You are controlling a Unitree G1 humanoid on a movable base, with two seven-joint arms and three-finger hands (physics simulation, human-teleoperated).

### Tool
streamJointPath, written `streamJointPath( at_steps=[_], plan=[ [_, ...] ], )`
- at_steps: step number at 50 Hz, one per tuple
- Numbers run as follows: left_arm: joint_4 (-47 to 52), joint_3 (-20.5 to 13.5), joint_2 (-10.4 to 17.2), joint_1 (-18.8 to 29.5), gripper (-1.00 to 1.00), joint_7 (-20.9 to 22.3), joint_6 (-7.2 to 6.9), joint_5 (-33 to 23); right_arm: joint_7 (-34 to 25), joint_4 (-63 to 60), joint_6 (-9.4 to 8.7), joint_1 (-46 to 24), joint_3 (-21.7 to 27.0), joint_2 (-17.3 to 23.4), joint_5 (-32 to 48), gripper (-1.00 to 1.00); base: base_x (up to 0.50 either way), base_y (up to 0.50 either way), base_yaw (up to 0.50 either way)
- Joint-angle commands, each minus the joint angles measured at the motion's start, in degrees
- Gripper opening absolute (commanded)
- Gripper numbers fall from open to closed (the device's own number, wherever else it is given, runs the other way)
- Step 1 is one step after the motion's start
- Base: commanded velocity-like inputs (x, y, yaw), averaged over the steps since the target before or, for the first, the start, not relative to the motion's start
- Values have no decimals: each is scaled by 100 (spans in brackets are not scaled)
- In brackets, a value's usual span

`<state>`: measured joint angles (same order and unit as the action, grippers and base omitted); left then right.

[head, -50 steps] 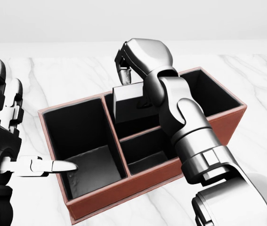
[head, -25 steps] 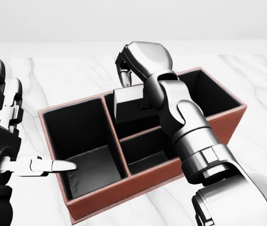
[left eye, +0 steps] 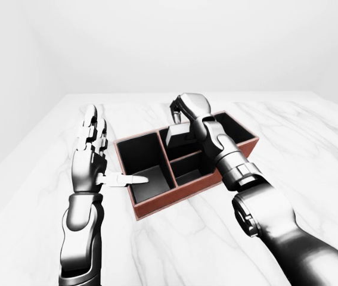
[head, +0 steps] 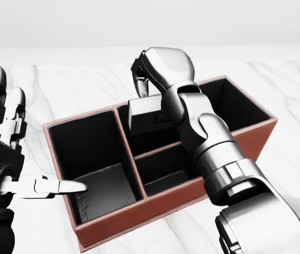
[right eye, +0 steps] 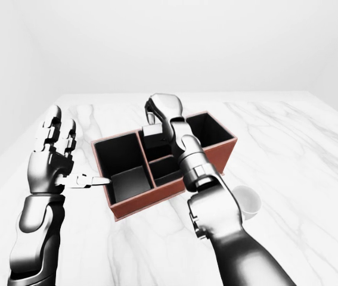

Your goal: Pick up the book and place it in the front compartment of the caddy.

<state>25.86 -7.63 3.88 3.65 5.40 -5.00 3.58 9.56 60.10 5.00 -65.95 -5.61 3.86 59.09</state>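
1. Left-eye view: my right robot hand (left eye: 180,110) pinches the grey book (left eye: 176,134) by its top edge, fingers clamped on it. The book hangs over the caddy (left eye: 157,205) in the middle of the frame.
2. Head view: the book's lower part dips into the upper middle compartment. I judge I am in the placing step; next I lower it and let go.
3. Right-eye view: my left robot hand (right eye: 52,161) on the left holds nothing, fingers spread apart. A white cup (right eye: 247,202) sits on the surface (right eye: 300,155), lower right.
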Motion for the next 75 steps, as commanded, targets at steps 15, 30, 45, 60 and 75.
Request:
streamJointPath(
  at_steps=[15,30,45,60,75],
  plan=[
    [29,-1,-1,1,100,2,0,7,687,470,0,-175,66,15,122,-100,0,0,0],
    [42,12,-8,-17,100,1,0,0,826,640,0,-162,29,-35,184,-100,0,0,0],
    [52,3,-3,-7,100,-1,0,9,927,760,0,-170,10,-95,236,-100,0,0,0],
    [52,22,-14,-14,100,-3,0,0,1021,816,0,-157,-9,-137,272,-100,0,0,0],
    [67,14,-8,-3,100,-4,0,11,1146,876,0,-108,-30,-173,341,-100,0,0,0]
  ],
)
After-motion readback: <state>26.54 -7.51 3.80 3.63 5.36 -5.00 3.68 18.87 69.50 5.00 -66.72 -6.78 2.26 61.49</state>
